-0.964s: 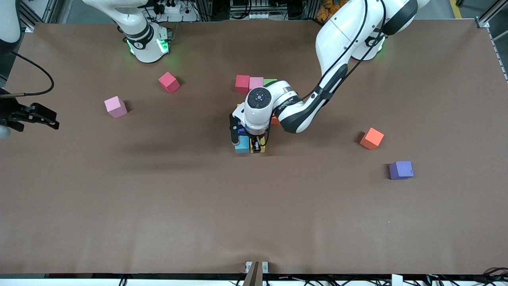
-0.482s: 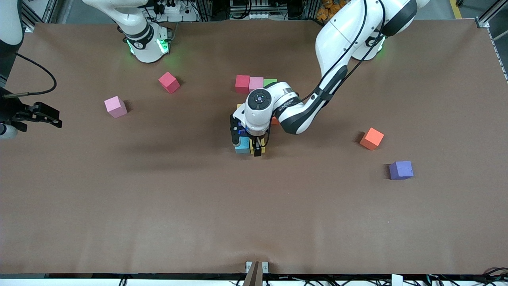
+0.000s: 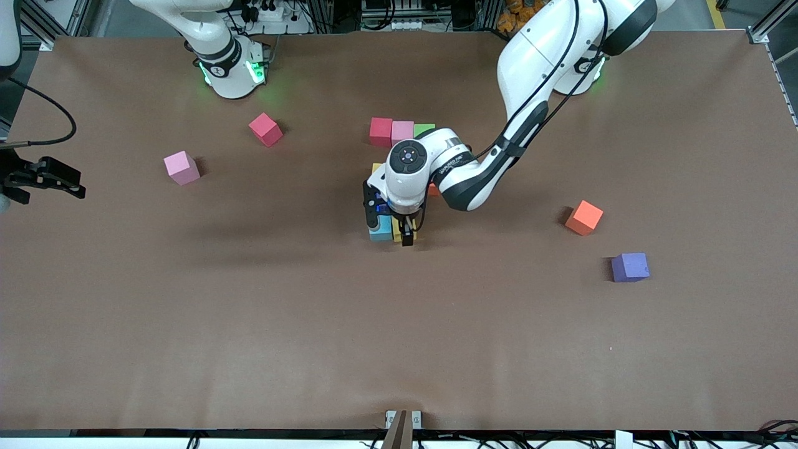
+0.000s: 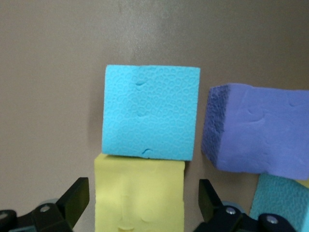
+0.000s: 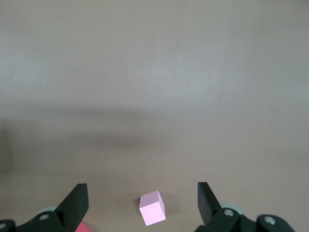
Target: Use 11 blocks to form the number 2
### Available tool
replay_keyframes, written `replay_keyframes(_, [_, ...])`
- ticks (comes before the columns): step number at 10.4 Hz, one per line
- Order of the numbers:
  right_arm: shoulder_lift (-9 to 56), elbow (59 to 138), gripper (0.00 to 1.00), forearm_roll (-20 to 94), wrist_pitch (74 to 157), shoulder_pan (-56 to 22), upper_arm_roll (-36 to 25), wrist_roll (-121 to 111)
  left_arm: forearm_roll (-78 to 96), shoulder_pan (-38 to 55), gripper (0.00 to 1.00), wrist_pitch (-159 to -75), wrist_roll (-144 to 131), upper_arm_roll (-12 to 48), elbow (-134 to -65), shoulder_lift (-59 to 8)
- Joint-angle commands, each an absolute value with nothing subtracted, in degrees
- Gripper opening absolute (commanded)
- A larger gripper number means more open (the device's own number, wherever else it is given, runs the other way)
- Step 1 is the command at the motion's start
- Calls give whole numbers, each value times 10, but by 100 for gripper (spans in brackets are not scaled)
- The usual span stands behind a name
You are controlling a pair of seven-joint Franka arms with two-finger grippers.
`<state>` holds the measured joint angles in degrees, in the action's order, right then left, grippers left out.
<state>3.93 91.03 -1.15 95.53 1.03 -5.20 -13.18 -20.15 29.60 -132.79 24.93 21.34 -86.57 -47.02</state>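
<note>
Left gripper (image 4: 140,203) released, straddling yellow block (image 4: 139,193); lift straight or you'll nudge the blue block (image 4: 150,112). Right gripper (image 5: 140,205) waits, open.

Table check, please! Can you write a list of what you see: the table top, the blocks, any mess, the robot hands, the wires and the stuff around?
Surface: brown table, bare in parts.
Job's things: blocks joined mid-table, red, pink, green in a row; light blue and yellow touching. Loose: pink block, red block, orange block, purple block.
Clutter: nothing seen.
Grippers: left gripper open around the yellow block; right gripper open, waiting above the table's edge.
Cables: black cable by the right gripper.
Surroundings: metal frame.
</note>
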Motion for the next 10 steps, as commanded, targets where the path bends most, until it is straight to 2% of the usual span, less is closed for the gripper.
replay_keyframes(1, [28,912,100,-12,947,25,-48,-170,-210,281,100,-1306,260,219,-894,-435])
replay_keyframes(5, [16,926,100,7,938,24,-48,-175,-210,219,100,-1296,266,279,-926,-399])
replay_keyframes(10, [14,923,100,8,924,33,-49,-209,-184,134,100,-1192,237,287,-923,-339])
